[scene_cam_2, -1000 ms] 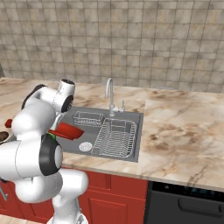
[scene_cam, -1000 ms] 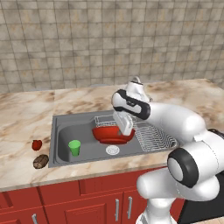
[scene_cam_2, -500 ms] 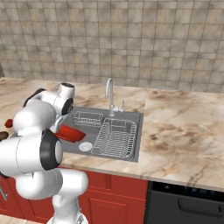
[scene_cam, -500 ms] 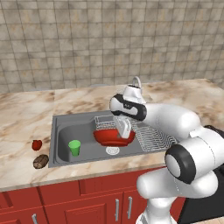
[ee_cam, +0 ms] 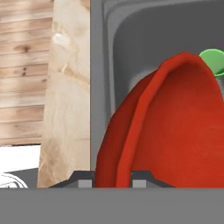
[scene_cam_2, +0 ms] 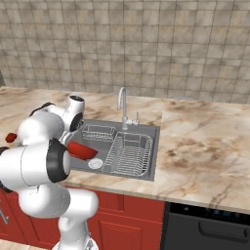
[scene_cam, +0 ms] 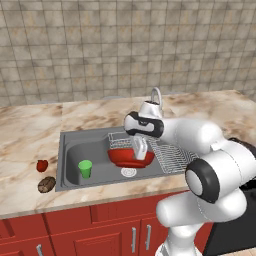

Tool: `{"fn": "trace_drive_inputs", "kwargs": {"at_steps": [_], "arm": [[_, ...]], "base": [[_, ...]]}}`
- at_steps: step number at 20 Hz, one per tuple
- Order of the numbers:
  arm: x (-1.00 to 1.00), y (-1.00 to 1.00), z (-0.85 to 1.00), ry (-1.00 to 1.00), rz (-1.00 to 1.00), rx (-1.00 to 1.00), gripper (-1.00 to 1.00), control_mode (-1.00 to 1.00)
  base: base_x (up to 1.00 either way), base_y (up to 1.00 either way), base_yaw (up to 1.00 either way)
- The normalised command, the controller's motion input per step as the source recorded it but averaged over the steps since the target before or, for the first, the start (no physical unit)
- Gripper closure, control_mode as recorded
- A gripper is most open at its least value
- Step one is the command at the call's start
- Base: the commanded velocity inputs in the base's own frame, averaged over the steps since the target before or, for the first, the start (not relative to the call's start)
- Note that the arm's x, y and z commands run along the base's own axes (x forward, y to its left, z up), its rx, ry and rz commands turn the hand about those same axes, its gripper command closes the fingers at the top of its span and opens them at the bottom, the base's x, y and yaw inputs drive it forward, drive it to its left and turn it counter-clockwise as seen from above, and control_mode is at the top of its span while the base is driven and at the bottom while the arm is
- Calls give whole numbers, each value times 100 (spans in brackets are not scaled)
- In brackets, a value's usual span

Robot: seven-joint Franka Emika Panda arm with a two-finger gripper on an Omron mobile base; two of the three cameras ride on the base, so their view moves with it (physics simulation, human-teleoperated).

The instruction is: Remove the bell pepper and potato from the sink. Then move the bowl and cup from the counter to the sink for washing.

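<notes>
Wide shallow red bowl (scene_cam: pixel 127 157) has dropped lower over the last second, now down inside the grey steel sink (scene_cam: pixel 72 145) near the drain, so release looks close. Gripper (ee_cam: pixel 112 178) clamps its rim, 2 fingertips either side. Bowl tilted, glossy. Small green cup (scene_cam: pixel 85 168) already in basin; red pepper (scene_cam: pixel 42 165) and brown potato (scene_cam: pixel 46 184) on counter.

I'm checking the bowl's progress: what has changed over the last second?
The gripper, shut on the bowl rim, has carried it lower into the sink. The cup in the basin, the bell pepper and the potato stayed put.
</notes>
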Motion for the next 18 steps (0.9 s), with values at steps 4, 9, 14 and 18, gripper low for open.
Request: {"fn": "trace_drive_inputs", "kwargs": {"at_steps": [4,9,14,18], "arm": [[21,0,-13,0,-4,-1,100,-100],[20,0,-16,0,-3,-6,100,-100],[18,0,-15,0,-4,-8,100,-100],[16,5,-14,-1,-8,-8,100,-100]], "base": [[0,0,0],[0,0,0],[0,0,0],[0,0,0]]}}
